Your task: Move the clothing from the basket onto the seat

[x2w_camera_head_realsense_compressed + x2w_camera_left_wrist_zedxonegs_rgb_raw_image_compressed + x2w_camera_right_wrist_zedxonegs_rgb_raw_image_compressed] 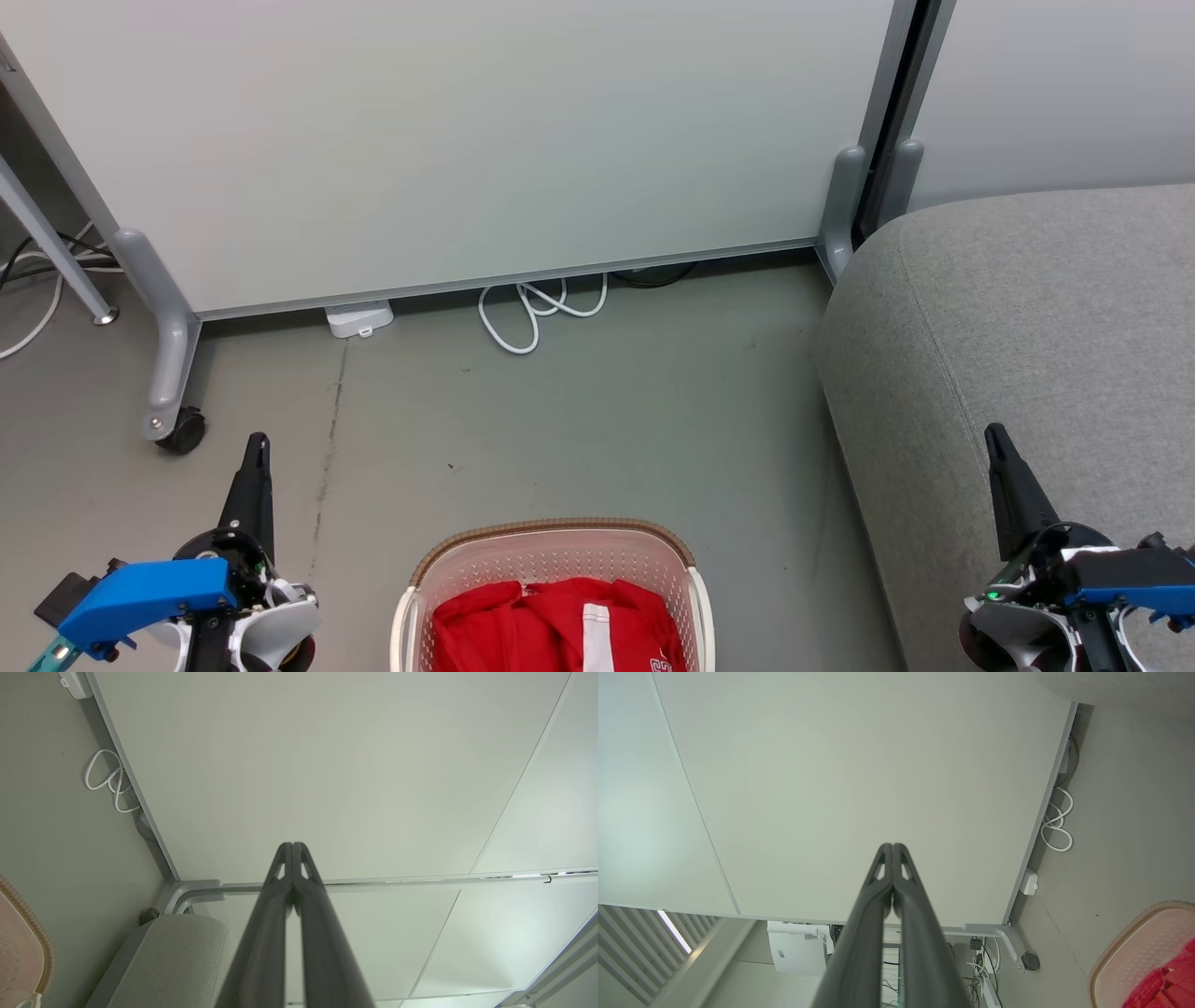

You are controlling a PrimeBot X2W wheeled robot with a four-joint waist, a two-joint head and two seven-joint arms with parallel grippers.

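The red clothing with a white stripe lies in the cream basket on the floor at the bottom centre of the head view. The basket's rim also edges into the left wrist view, and the right wrist view catches both the basket and the clothing. The grey seat fills the right side. My left gripper is shut, left of the basket, pointing forward with nothing in it. My right gripper is shut over the seat's front part, also holding nothing. Fingers meet in both wrist views.
A white partition panel on grey wheeled feet stands behind the bare floor. A coiled white cable and a white box lie at its base. A grey post stands by the seat's far corner.
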